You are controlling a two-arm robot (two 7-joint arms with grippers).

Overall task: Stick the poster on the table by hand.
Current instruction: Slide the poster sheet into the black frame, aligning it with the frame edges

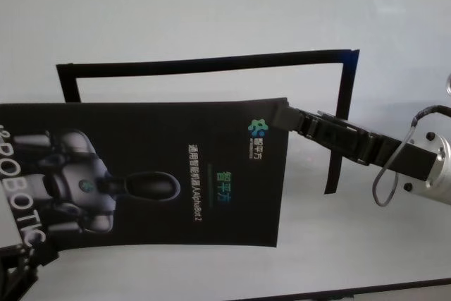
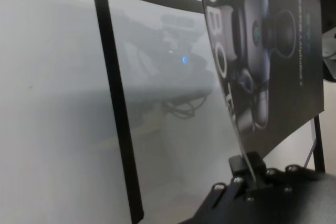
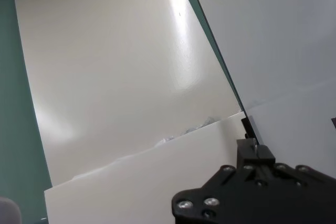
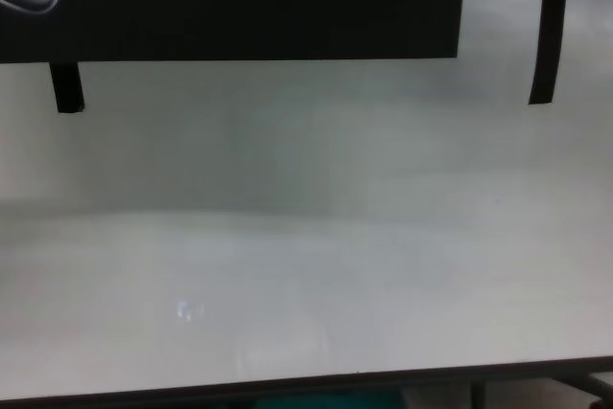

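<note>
The poster [image 1: 176,174], black with a silver-white robot figure and white lettering, hangs just above the white table [image 1: 211,5], held at both ends. My right gripper [image 1: 285,116] is shut on its right edge, near the small logo. My left gripper [image 2: 247,167] is shut on the opposite edge, at the view's lower left corner in the head view. The right wrist view shows the poster's white underside [image 3: 131,77] running out from my right gripper [image 3: 253,148]. In the chest view the poster's near edge [image 4: 239,7] crosses the top.
Narrow black strips form an open frame on the table: a far strip [image 1: 204,65], a right strip [image 1: 342,118] and a left strip [image 1: 67,82]. The poster sits lower and further left than this frame. The table's dark front edge [image 4: 287,385] runs close below.
</note>
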